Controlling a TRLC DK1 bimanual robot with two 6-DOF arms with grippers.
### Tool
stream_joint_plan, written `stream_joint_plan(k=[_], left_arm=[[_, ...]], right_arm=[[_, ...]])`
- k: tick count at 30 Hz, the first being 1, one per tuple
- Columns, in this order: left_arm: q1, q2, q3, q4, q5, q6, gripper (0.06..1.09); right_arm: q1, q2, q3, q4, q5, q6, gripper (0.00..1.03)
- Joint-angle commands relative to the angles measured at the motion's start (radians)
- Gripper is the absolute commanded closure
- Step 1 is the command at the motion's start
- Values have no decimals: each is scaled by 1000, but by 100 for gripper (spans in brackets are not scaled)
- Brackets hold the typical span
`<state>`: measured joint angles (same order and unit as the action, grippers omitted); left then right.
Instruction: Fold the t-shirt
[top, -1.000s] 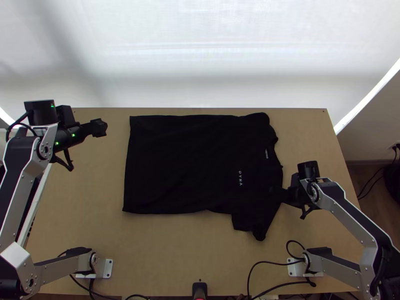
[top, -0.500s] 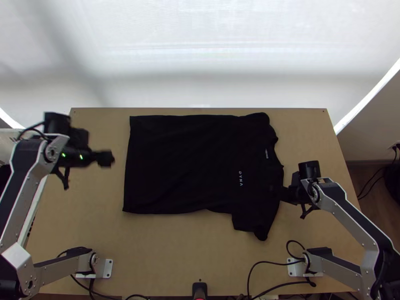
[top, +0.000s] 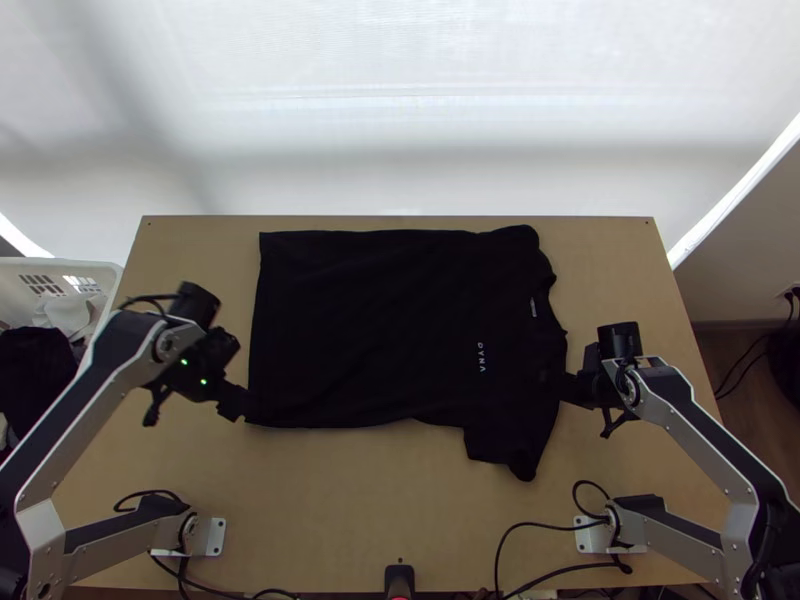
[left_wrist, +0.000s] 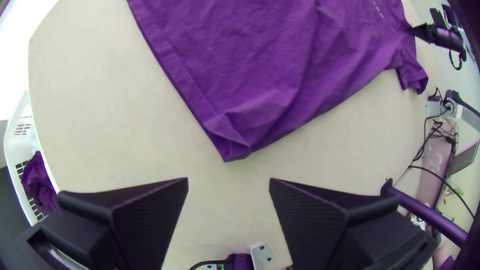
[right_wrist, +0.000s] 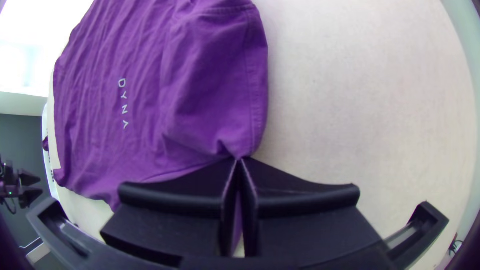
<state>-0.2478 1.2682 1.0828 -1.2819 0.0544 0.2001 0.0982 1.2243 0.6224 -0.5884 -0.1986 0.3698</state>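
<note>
Two pale metal mounting plates, the left one (top: 215, 537) and the right one (top: 590, 536), sit close to the near edge of the light wooden table (top: 350, 500) that I'm looking over. A small black device (top: 400, 580) stands at the middle of that edge, with thin black cables (top: 530, 528) looping between it and the right plate.

Farther up, the near sleeve (top: 495, 445) of a black short-sleeved cloth t-shirt (top: 380, 330) points toward the near edge. Next comes the left gripper (top: 240, 405), over toward the table's left edge, just beside the shirt's near hem corner (left_wrist: 235, 150). Its wide flat black fingers stand well apart, with no cloth between them. Across from it, on the right side, the right gripper (top: 572, 388) has its jaws closed together on a pinch of the shirt's edge, at the shoulder between the collar (top: 545, 300) and the near sleeve; small creases run out from the pinch (right_wrist: 232, 150).

As for the shirt, it lies spread out over the middle of the table, its hem toward the left edge, its collar toward the right, and its far side near the far edge. Small pale lettering (top: 481, 357) shows on the chest. Off the left edge, a white plastic basket (top: 105, 272) holds dark cloth (top: 35, 370) and some white cloth (top: 70, 315). Beyond the far edge hangs a white sheet (top: 400, 110).
</note>
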Motion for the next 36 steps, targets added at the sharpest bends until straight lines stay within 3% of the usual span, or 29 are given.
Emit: stream_joint_plan(k=[1, 9, 13, 22, 34, 36], left_arm=[[-76, -23, -67, 21, -16, -85, 56], [-228, -4, -153, 133, -209, -202, 56], [-283, 36, -179, 159, -292, -235, 49], [-386, 125, -178, 164, -320, -349, 46], [-415, 178, -181, 190, -343, -367, 48], [-415, 177, -187, 204, -357, -367, 60]], right_arm=[[11, -8, -15, 10, 8, 20, 100], [11, -9, -20, 10, 8, 23, 100], [11, -13, -18, 10, 8, 23, 100], [11, -11, -16, 10, 8, 24, 100], [9, -20, -24, 10, 8, 23, 100], [9, -20, -24, 10, 8, 23, 100]])
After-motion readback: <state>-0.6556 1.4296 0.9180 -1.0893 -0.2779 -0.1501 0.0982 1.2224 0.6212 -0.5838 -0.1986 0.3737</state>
